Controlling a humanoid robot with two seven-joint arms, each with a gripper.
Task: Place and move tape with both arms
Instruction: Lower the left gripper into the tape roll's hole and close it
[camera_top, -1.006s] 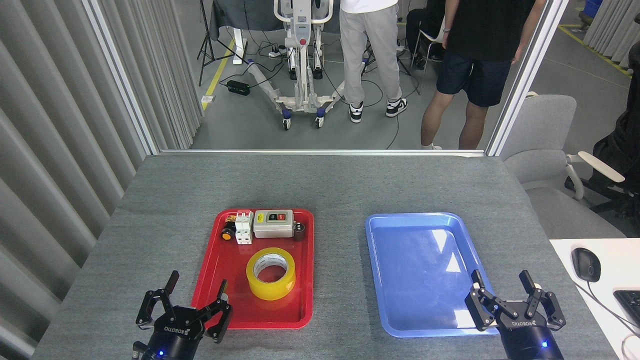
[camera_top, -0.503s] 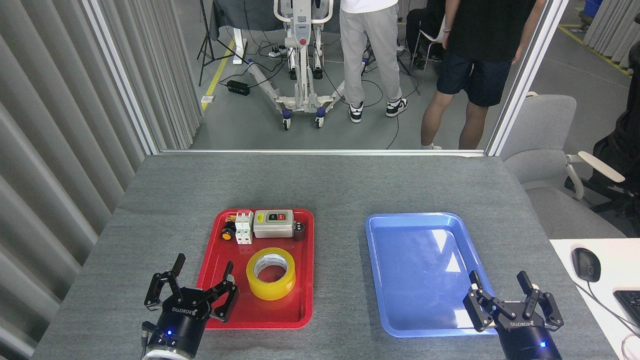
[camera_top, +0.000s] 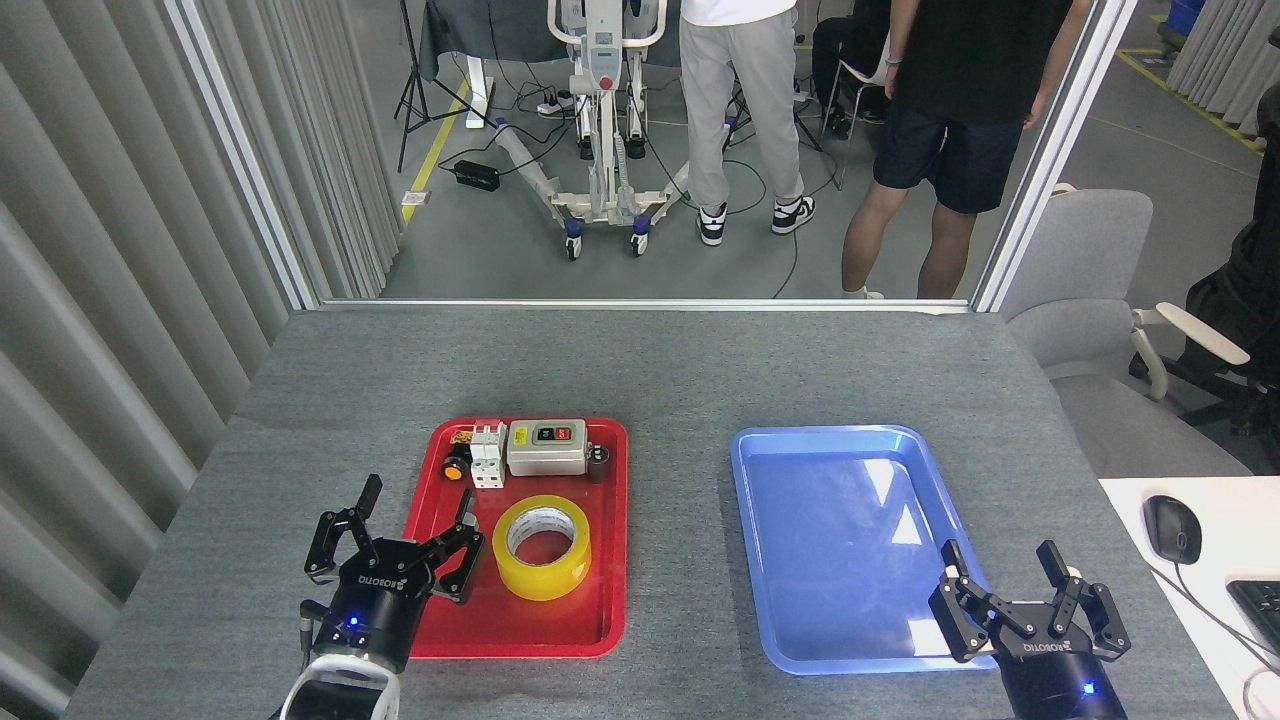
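The tape (camera_top: 541, 548), a yellow roll with a white core, lies flat in the near half of the red tray (camera_top: 612, 560). My left gripper (camera_top: 415, 512) is open just left of the roll, over the tray's left edge, with its nearest finger a short gap from the tape. My right gripper (camera_top: 1006, 565) is open over the near right corner of the blue tray (camera_top: 800, 490) and holds nothing.
At the back of the red tray sit a grey switch box (camera_top: 545, 446), a white breaker (camera_top: 487, 456), a black-and-orange push button (camera_top: 456, 467) and a small dark part (camera_top: 598, 462). A mouse (camera_top: 1171, 528) lies on a white desk at right. Two persons stand beyond the table.
My left gripper has moved forward and to the right, closing in on the tape's left side. The right gripper has barely shifted. The tape has not moved.
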